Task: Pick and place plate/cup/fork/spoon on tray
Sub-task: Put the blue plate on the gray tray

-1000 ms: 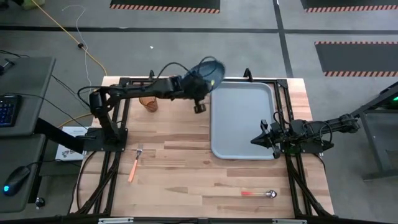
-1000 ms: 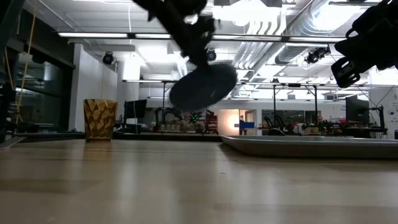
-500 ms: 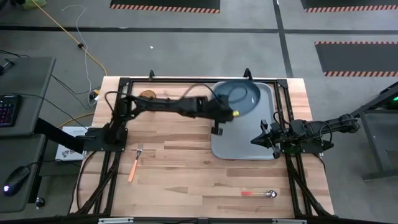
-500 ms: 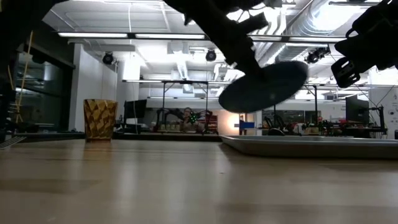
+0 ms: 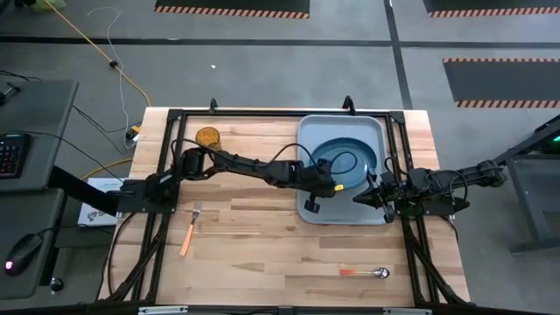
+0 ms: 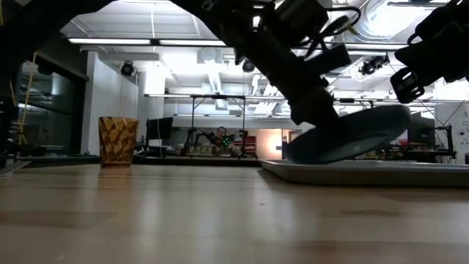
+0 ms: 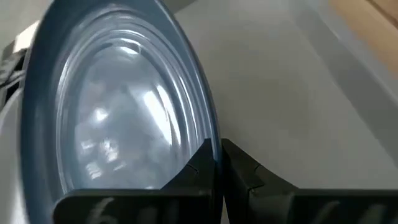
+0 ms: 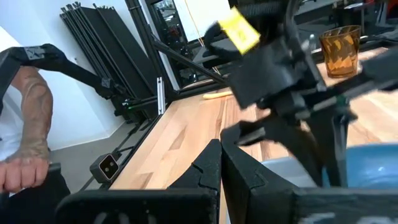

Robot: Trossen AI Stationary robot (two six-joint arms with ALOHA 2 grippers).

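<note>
Plate rim sits pinched between the two dark fingers of the left gripper, which clamps the near edge of the dish. The plate is round, dark blue and glossy, with concentric ridges rising to a raised lip; it hangs tilted over the tray, its gripped side low and its far side lifted, and whether the low edge touches the tray floor cannot be told. The tray is a smooth, light blue-grey rectangle with rounded corners and a raised rim, and only the plate is over it.

The right gripper waits at the tray's right edge with its fingers closed on nothing.

Out on the pale wooden table, the faceted amber cup stands upright at the far left corner. The orange-handled fork lies near the left edge, and the red-handled spoon lies near the front, right of centre.
</note>
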